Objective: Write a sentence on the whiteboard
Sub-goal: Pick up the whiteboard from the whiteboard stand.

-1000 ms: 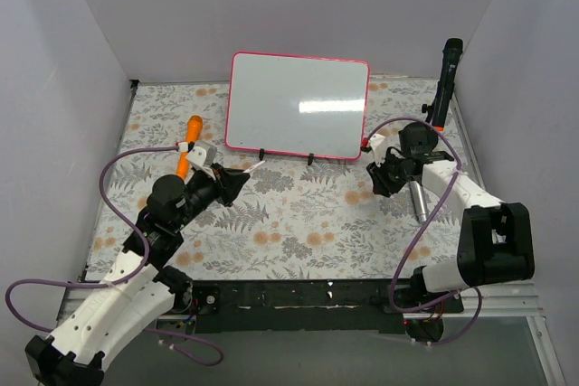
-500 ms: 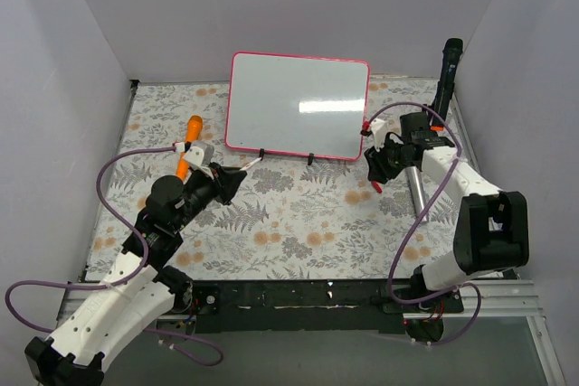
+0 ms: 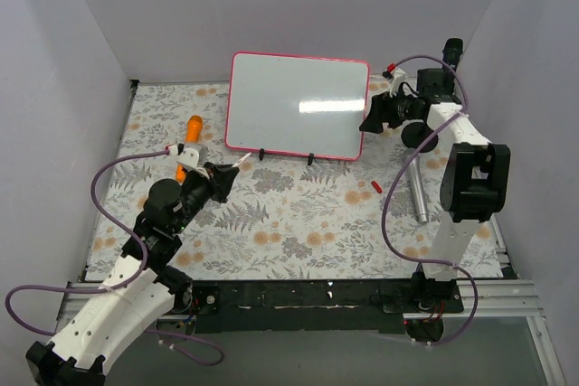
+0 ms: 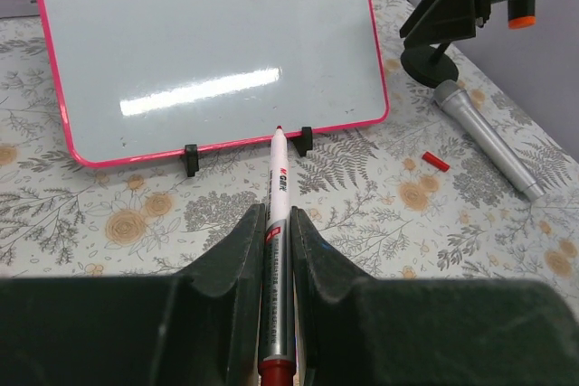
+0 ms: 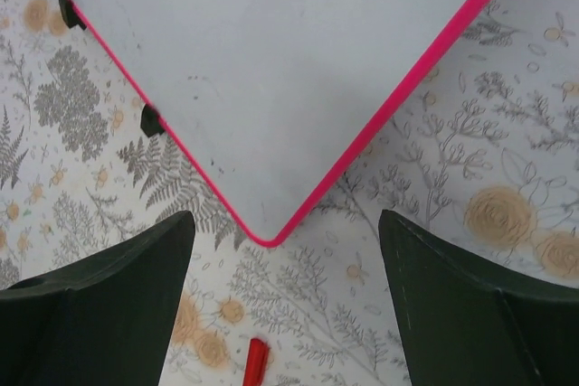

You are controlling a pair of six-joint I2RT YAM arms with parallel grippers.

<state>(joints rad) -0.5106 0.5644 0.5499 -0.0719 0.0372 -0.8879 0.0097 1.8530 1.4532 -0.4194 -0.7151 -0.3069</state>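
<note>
Whiteboard [image 3: 298, 106] unbraced: left claw [image 3: 224, 174] gripping marker [image 4: 277, 183] could shove or tip it; right claw [image 3: 371, 121] gapes open beside its edge.

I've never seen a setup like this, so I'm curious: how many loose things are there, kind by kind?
Whiteboard: 1
Marker pen: 1
Red cap: 1
Silver rod: 1
Orange stick: 1
Black torch-like object: 1
Total: 6

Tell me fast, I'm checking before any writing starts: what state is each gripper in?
Left gripper: closed on the marker.
Right gripper: open, holding nothing.
</note>
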